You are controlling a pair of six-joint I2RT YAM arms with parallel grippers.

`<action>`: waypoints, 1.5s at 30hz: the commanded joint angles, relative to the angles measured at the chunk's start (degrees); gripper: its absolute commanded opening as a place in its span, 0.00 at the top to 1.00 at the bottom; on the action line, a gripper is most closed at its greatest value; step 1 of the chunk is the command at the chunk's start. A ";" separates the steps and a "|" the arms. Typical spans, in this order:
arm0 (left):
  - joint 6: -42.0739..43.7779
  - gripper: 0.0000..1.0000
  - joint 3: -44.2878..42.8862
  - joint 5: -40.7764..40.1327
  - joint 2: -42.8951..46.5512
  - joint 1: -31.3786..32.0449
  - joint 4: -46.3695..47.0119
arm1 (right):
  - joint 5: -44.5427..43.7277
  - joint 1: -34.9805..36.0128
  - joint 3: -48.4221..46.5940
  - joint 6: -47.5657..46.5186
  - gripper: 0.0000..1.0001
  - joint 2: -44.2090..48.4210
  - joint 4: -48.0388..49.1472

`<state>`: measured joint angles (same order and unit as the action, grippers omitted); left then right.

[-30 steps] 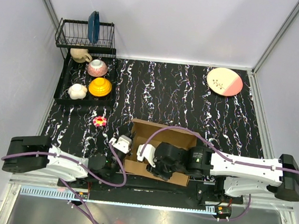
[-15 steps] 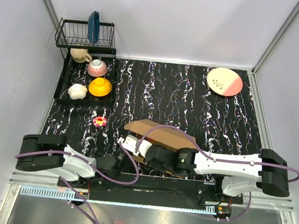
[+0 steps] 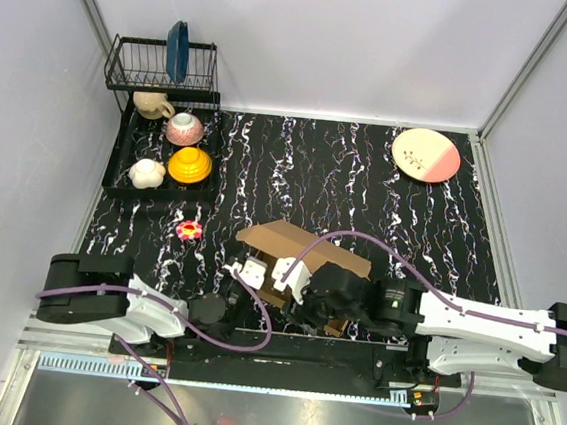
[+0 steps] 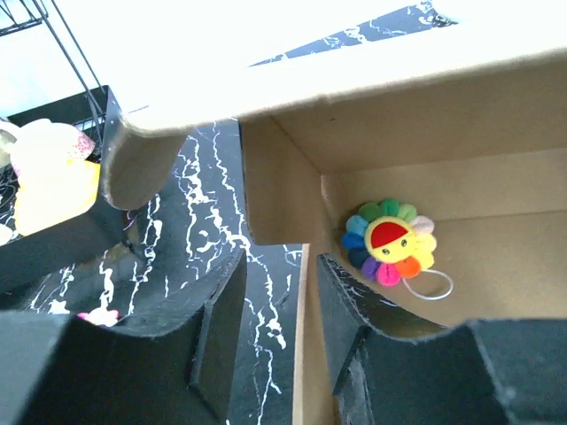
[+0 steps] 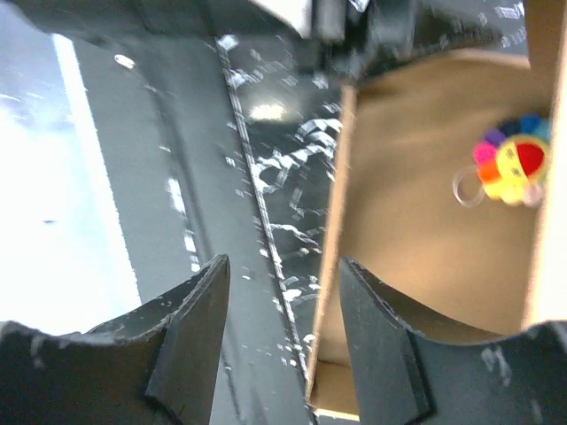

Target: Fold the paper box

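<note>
Jaws of left gripper (image 4: 282,266): released, standing either side of an upright wall edge, not clamped on it.
Jaws of right gripper (image 5: 282,266): released, wide apart, a wall edge between them, no grip seen.
Paper box (image 3: 295,246): at 6 o'clock on worktop (image 3: 367,180), just before the arm bases.
Contents: plush flower (image 4: 390,241) on the box floor.
Done: walls raised; lid panel leaning over the cavity.
Left: by judgement, lid to lower, tabs to tuck.

The left arm (image 3: 144,310) and right arm (image 3: 474,319) lie low, reaching inward, wrists almost meeting at centre. Left jaws stand apart; right jaws likewise parted.
</note>
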<state>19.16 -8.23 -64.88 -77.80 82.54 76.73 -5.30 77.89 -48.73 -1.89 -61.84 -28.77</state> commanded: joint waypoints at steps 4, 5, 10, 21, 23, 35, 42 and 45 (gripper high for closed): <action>0.88 0.56 2.43 -3.58 1.51 1.04 18.72 | 19.97 0.51 -10.94 1.54 0.41 2.08 -3.30; 0.97 0.56 2.43 -3.85 1.42 1.13 18.63 | 21.98 0.42 -13.64 1.54 0.41 1.99 -4.44; 3.76 0.56 2.17 -5.86 1.86 2.62 18.72 | 21.40 0.51 -19.03 1.45 0.41 6.90 -2.26; 21.01 0.42 3.21 -27.48 20.64 15.36 18.46 | -19.30 -7.11 -9.21 7.33 0.44 5.33 9.42; 21.36 0.41 4.18 -30.12 24.60 16.07 17.93 | -18.26 -10.63 -5.17 11.46 0.45 5.07 13.11; 15.41 0.36 2.17 -22.58 46.75 15.90 3.82 | -8.76 -18.38 9.17 19.90 0.46 -0.47 21.12; -28.91 0.32 -6.18 -3.90 51.96 5.72 -52.21 | -6.92 -18.30 16.47 25.87 0.46 -0.91 23.06; -37.23 0.32 -6.45 6.91 49.95 -2.11 -56.86 | -6.74 -18.30 18.49 27.81 0.46 -1.44 23.85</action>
<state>3.95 -12.69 -74.28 -26.50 87.42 40.07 -13.41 59.57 -32.12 21.30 -62.85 -7.92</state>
